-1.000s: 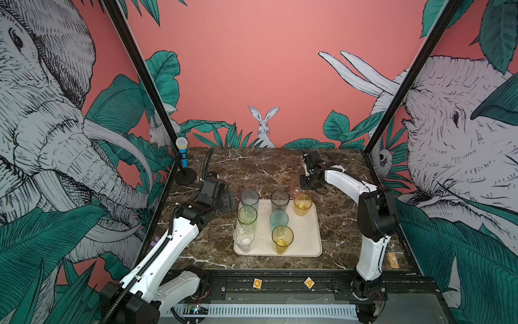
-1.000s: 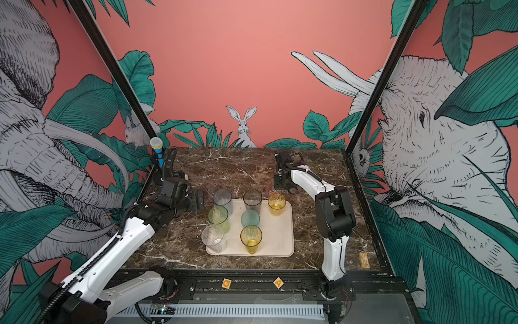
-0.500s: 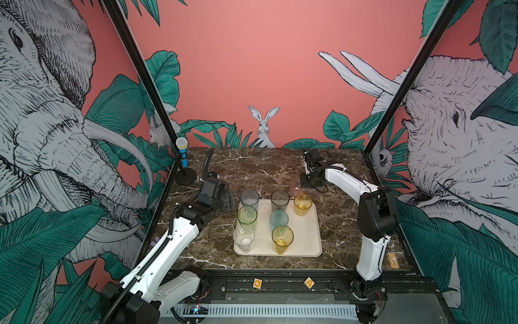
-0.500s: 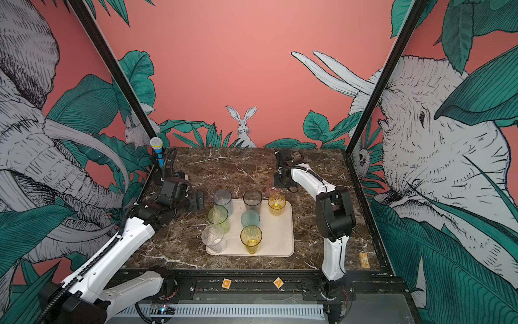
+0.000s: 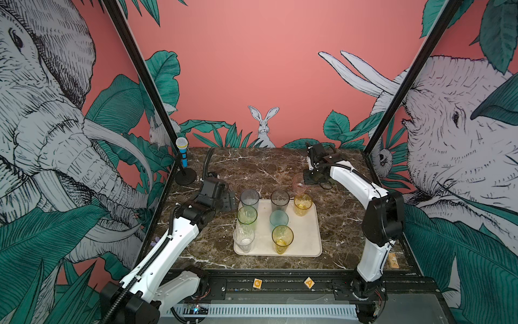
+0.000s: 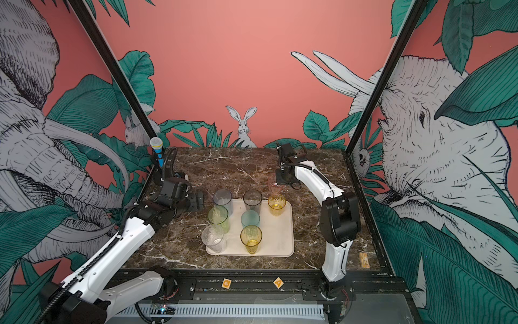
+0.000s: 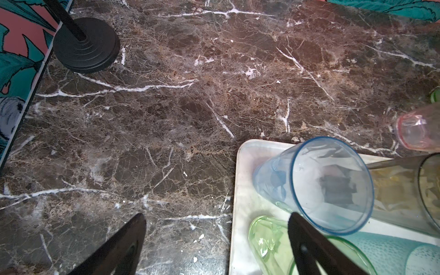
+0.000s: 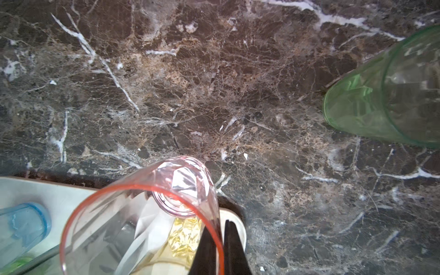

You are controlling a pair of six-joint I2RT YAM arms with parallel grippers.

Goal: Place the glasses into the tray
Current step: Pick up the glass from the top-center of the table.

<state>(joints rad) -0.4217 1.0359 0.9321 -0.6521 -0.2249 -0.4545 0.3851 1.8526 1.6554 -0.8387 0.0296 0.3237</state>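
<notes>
The cream tray [image 5: 307,238] [image 6: 280,238] lies mid-table with several glasses standing in it: grey [image 5: 249,197], smoky brown [image 5: 279,199], amber [image 5: 302,204], green [image 5: 247,216], teal [image 5: 279,218], clear [image 5: 244,238] and yellow [image 5: 282,238]. My right gripper [image 8: 217,226] [image 5: 306,181] is shut on the rim of a pink glass [image 8: 142,214] [image 5: 298,183] [image 6: 274,186]. That glass hangs tilted at the tray's far right corner, behind the amber one. My left gripper [image 7: 216,217] [image 5: 230,199] stands open and empty beside the tray's far left corner, next to the grey glass [image 7: 328,185].
Another green glass [image 8: 385,95] stands on the marble beyond the pink one, hidden in both top views. A blue toy microphone [image 5: 182,153] on a black round base [image 7: 85,45] stands at the far left. Two small orange blocks [image 5: 257,283] sit on the front rail.
The pink glass in my right gripper has risen a little. The left arm has not moved.
</notes>
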